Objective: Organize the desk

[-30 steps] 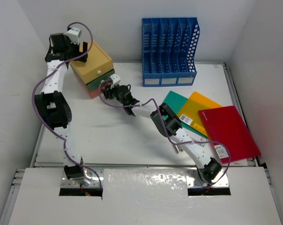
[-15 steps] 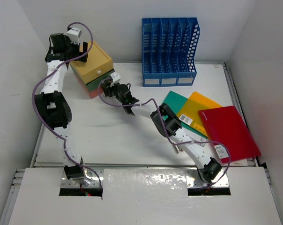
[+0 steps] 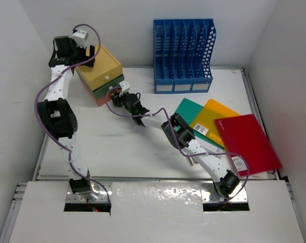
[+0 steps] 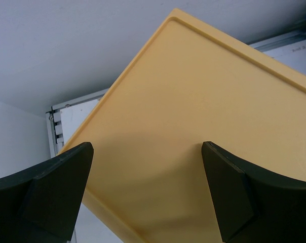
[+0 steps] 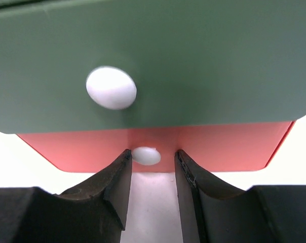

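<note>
The desk (image 3: 117,147) is a white tabletop with metal rails. A small drawer box (image 3: 100,73) with yellow, green and red drawers stands at its back left. My left gripper (image 3: 84,54) is open and rests over the box's yellow top (image 4: 203,101), its fingers spread wide. My right gripper (image 3: 116,96) is at the box's front, low down. In the right wrist view its fingers (image 5: 117,177) stand on either side of the red bottom drawer's white knob (image 5: 146,155), partly open, with a gap on the right. The green drawer's knob (image 5: 111,87) is above.
A blue slotted file rack (image 3: 183,55) stands against the back wall. Green (image 3: 187,109), orange (image 3: 214,115) and red (image 3: 249,142) folders lie overlapping at the right. White walls enclose the desk on three sides.
My right gripper has edged a little left toward the drawer box's front. The left arm has not moved.
</note>
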### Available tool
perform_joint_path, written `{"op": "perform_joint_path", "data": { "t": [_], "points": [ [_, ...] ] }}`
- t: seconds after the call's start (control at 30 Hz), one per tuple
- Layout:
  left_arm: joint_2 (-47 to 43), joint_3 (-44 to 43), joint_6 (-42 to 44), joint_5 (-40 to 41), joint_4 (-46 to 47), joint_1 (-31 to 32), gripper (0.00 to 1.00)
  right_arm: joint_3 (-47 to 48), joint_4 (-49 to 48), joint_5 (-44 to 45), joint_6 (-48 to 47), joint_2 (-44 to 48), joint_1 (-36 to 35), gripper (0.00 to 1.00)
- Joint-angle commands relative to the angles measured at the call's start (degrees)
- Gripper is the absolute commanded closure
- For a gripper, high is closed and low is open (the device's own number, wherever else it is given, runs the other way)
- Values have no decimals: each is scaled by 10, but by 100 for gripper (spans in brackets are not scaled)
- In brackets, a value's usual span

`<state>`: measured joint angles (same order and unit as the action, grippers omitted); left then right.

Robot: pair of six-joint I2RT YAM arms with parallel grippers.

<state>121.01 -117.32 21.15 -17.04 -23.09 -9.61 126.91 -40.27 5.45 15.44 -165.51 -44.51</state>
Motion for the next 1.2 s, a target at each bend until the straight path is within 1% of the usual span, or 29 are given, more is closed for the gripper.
{"op": "perform_joint_path", "data": {
  "t": [0.0, 0.07, 0.13, 0.27, 0.3, 0.33, 0.4, 0.53, 0.67, 1.17],
  "points": [
    [13, 12, 12, -9, -39, -1, 13, 25, -16, 16, 1, -7, -1, 62],
    [15, 11, 13, -9, -40, -1, 12, 31, -3, 13, 4, -9, 0, 62],
    [16, 9, 13, -9, -41, -1, 13, 26, -11, 16, 6, -9, -1, 63],
    [14, 9, 14, -10, -42, -1, 13, 22, -24, 14, 1, -10, -1, 68],
    [15, 9, 14, -9, -42, -1, 13, 24, -24, 14, -1, -10, -1, 67],
    [15, 9, 15, -9, -42, -1, 12, 25, -24, 11, -8, -9, -1, 63],
    [17, 9, 15, -9, -42, 0, 12, 26, -25, 5, -15, -5, -1, 59],
    [18, 7, 14, -12, -42, -1, 12, 22, -38, 6, -33, 5, -3, 60],
    [19, 6, 14, -12, -43, -1, 12, 23, -41, 13, -46, 13, -4, 63],
    [24, 5, 14, -16, -46, -1, 12, 20, -52, 2, -87, 29, -12, 62]
  ]
}}
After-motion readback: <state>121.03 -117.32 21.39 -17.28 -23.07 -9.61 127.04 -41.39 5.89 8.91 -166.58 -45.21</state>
